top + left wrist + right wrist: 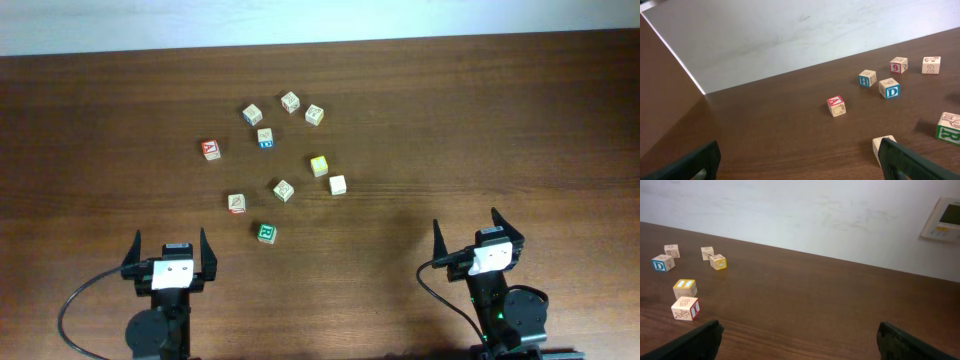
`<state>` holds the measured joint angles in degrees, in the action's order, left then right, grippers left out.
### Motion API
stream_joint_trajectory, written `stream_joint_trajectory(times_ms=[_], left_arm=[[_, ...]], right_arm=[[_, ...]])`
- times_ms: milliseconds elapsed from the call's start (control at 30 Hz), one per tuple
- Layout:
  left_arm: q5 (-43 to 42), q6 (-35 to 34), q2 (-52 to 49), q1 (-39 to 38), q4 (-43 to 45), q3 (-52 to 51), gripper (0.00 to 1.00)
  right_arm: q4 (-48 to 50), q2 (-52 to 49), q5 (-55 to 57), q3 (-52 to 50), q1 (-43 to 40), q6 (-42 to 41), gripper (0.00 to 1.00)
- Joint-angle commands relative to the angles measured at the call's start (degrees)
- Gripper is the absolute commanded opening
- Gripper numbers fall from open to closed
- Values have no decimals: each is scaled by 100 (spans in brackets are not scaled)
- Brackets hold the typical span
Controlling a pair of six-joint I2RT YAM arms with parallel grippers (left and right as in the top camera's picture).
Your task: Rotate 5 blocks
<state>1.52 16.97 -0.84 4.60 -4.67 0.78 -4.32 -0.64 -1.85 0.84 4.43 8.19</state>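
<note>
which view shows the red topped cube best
The left wrist view: the red-topped cube sits whole and unblocked near the frame's middle, top and two sides showing. Overhead shows it only small, from above at a slant, its near side showing. The right wrist view does not include it.

Soft even light, sharp focus

Black arms (158, 332), white wrist blocks (172, 268), dark pointed fingers (131, 258), black cables (62, 318).
</note>
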Motion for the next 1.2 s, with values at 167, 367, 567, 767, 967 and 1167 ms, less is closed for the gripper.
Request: stream_joint_trajectory(times_ms=[167,367,567,767,967,1167], left_arm=[[92,68,55,-22,4,-24,99],[-66,70,55,-22,111,-24,99],[-372,63,55,-22,197,-24,99],[-365,-302,-2,-22,201,173,99],[-367,-323,-413,-22,203,660,99],[-367,-321,-791,-22,205,1174,99]], right_arm=[[7,44,-57,-52,-33,37,98],[28,44,-55,-52,-33,39,98],[319,44,-162,-50,-33,37,98],[728,44,-127,4,-35,42,98],[739,44,-4,232,-33,42,98],[713,44,-9,452,-33,39,98]])
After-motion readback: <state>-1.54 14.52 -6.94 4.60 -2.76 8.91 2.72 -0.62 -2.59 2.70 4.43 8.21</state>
